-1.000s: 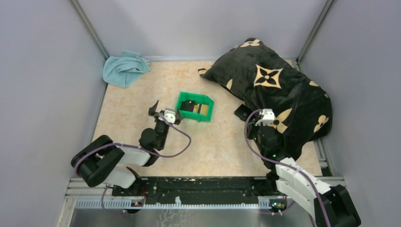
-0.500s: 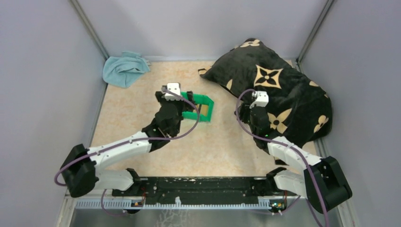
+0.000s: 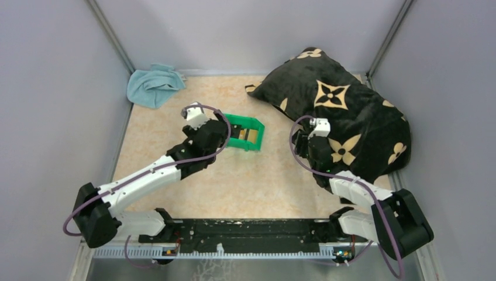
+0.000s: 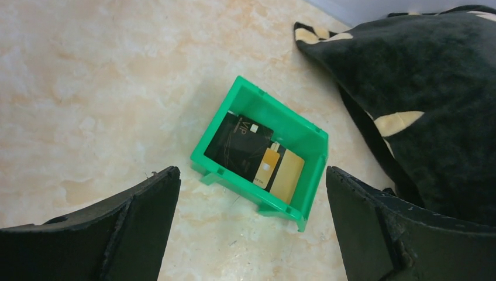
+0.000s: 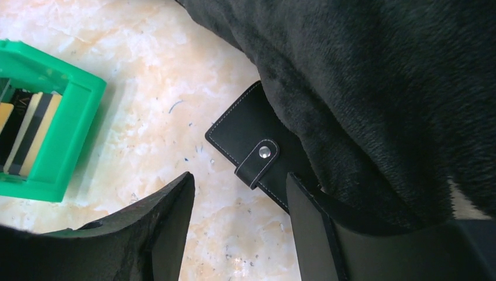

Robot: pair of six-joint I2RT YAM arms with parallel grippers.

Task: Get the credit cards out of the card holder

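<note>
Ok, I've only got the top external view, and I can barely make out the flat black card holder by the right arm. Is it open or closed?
Observer: Closed. The right wrist view shows the flat black card holder with its snap strap fastened.
Operator: Is it lying free on the table?
Observer: No, one side of it is tucked under the edge of the black plush pillow.
Operator: And what about the right gripper?
Observer: The right gripper is open, with one finger on either side of the strap end. I can't tell whether it is touching.
</note>
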